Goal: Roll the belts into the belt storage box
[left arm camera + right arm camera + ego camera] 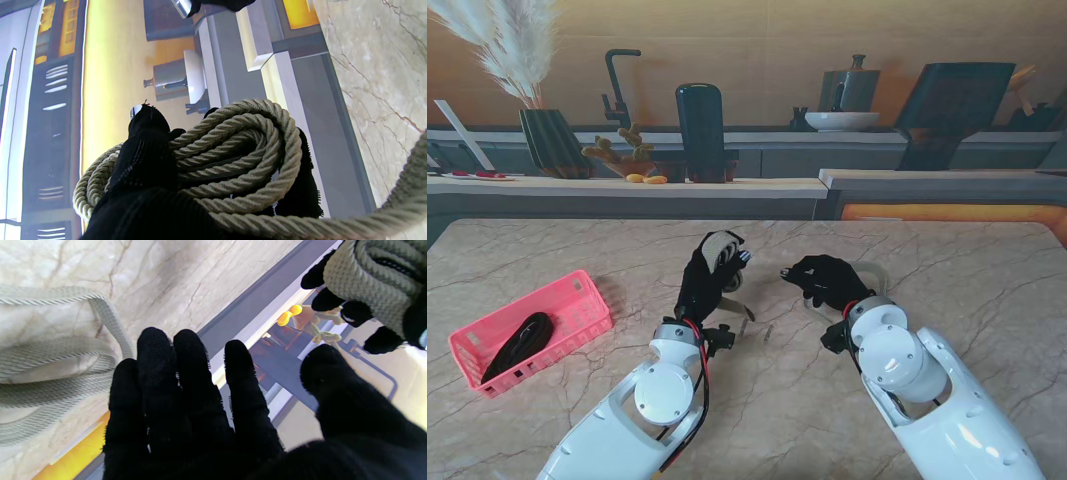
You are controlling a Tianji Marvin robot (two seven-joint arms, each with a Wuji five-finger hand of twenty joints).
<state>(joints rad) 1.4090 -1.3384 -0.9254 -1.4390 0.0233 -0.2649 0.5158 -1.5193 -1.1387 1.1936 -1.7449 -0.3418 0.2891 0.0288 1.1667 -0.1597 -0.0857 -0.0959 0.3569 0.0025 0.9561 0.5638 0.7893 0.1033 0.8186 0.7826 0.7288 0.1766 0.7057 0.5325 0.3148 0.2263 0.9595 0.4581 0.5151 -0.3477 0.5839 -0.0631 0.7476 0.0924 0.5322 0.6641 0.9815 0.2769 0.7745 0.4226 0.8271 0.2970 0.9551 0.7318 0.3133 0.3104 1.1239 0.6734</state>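
Both forearms rise from the desk's near edge: left hand (709,275) clamped on the coiled beige belt (720,247) mid-desk, right hand (827,280) spread and empty just beside, pink storage box (577,300) lying well leftward, nearer the left hand.

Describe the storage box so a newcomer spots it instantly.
On the marble table, look to the robot's left, beside the left arm. The pink basket sits there, a slotted plastic tray holding one black belt. Nothing else on the table is pink.
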